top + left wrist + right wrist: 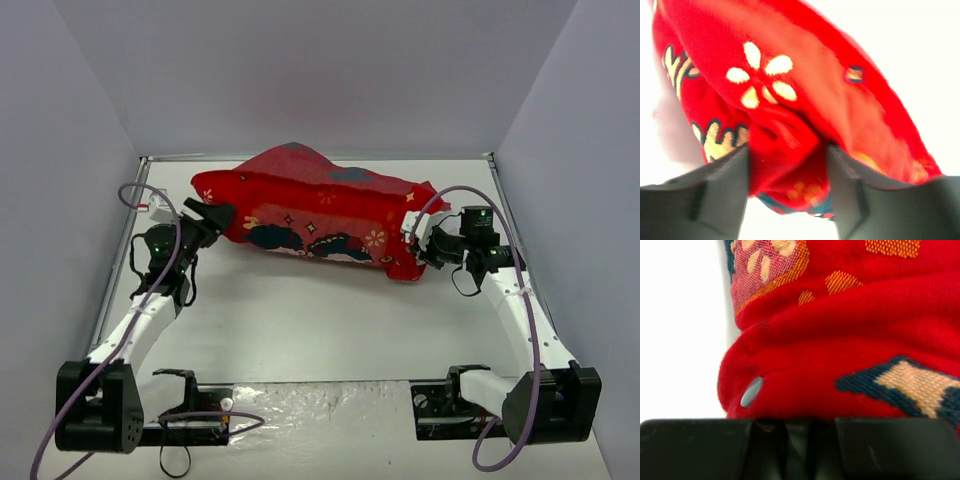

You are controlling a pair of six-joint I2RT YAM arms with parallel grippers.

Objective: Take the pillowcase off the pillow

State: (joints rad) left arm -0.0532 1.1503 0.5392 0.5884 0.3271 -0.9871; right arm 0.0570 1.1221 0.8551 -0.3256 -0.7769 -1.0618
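The red pillowcase (pixel 310 205), printed with gold and dark figures, lies bulging across the back of the table, and the pillow is hidden inside it. My left gripper (pixel 212 215) is at its left end. In the left wrist view a bunched corner of the pillowcase (pixel 790 65) is between the left gripper's open fingers, not gripped. My right gripper (pixel 425 245) is at the case's right end. In the right wrist view a folded hem of the pillowcase (pixel 840 340) with a grey snap (pixel 751 391) presses onto the nearly closed right gripper (pixel 794 422).
White walls (pixel 90 150) box in the table on the left, back and right. A crinkled silvery strip (pixel 320 400) lies along the near edge between the two arm bases. Purple cables (pixel 150 200) loop over both arms.
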